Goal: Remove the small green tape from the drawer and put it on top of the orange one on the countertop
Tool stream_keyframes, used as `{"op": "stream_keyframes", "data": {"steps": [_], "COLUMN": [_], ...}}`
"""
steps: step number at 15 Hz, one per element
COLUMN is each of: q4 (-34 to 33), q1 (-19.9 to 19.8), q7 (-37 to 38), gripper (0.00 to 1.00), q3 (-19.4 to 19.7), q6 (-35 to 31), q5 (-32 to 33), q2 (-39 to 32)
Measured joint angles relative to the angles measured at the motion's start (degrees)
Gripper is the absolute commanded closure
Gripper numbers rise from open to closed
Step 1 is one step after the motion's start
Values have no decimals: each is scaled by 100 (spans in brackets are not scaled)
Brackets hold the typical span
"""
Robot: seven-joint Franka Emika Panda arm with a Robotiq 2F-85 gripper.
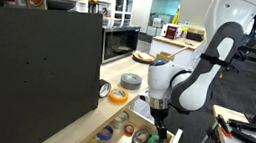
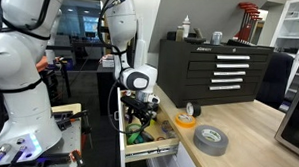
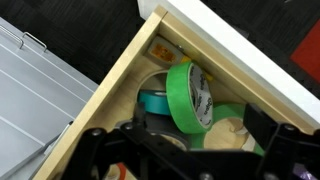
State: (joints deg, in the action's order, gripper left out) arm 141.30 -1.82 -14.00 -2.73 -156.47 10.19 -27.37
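End effector [image 1: 160,127] low in the drawer [image 3: 110,95], fingers spread.
The small green tape [image 3: 180,95] stands on edge inside, its lower rim in plain view, clear of the end effector. The orange one [image 1: 118,95] lies on the worktop [image 2: 257,147].

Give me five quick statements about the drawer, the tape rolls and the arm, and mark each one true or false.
1. The drawer is open and the gripper is down at it. True.
2. The orange roll lies in the drawer. False: it lies on the countertop, near the grey roll.
3. In the wrist view, a green tape stands on edge in the drawer. True.
4. A green tape already sits on the orange roll. False: nothing lies on it.
5. The tool chest is white. False: it is black.
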Motion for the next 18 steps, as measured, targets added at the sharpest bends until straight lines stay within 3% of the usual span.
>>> {"op": "stream_keyframes", "data": {"steps": [16, 17, 18], "q4": [-112, -144, -187], "q1": [98, 98, 97], "q7": [-39, -55, -72], "gripper": [0, 9, 26], "q3": [22, 17, 12], "q6": [4, 4, 4], "q5": [15, 15, 15], "q2": [-450, -506, -559]}}
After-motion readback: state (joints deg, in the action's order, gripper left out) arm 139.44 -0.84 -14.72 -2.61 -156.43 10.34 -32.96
